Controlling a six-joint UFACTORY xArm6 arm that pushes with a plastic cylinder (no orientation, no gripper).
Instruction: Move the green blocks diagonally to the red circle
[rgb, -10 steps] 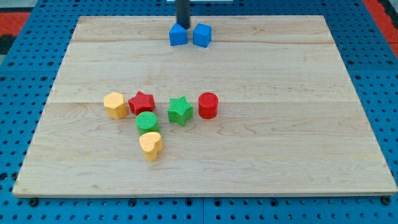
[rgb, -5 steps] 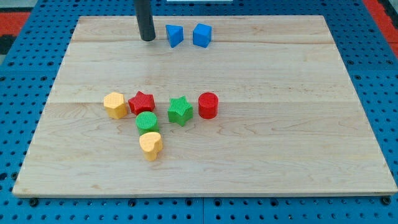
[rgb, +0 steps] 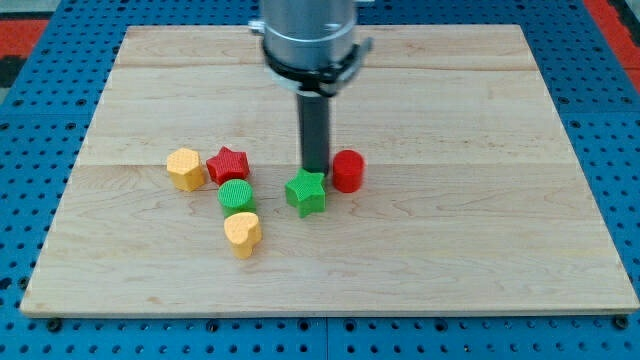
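Stock on the wooden tabletop (rgb: 480, 250), as I read it from the one camera. Item one: my tip (rgb: 315, 171), the lower end of the dark rod, set down just above the green star (rgb: 306, 192) in the view and touching or very nearly touching its upper edge; the red cylinder (rgb: 347, 171) stands immediately to the tip's right. The rod rises into a grey metal collar (rgb: 308, 40) that fills the view's top centre and hides the tabletop behind it. Item two: the green star, just below and left of the red cylinder, the two close together; whether they touch I cannot tell. Item three: the green cylinder (rgb: 237, 196), left of the green star and apart from it, sitting directly beneath the red star (rgb: 228, 164) and directly above the yellow heart (rgb: 242, 233), close to both. Item four: the yellow hexagon-like block (rgb: 185, 168), just left of the red star, at the left end of the cluster. Item five: the surround, a blue perforated board (rgb: 40, 120) on all sides of the tabletop, with red patches at the view's top corners. Jaws: this arm carries none, only the rod, so nothing is gripped or released.
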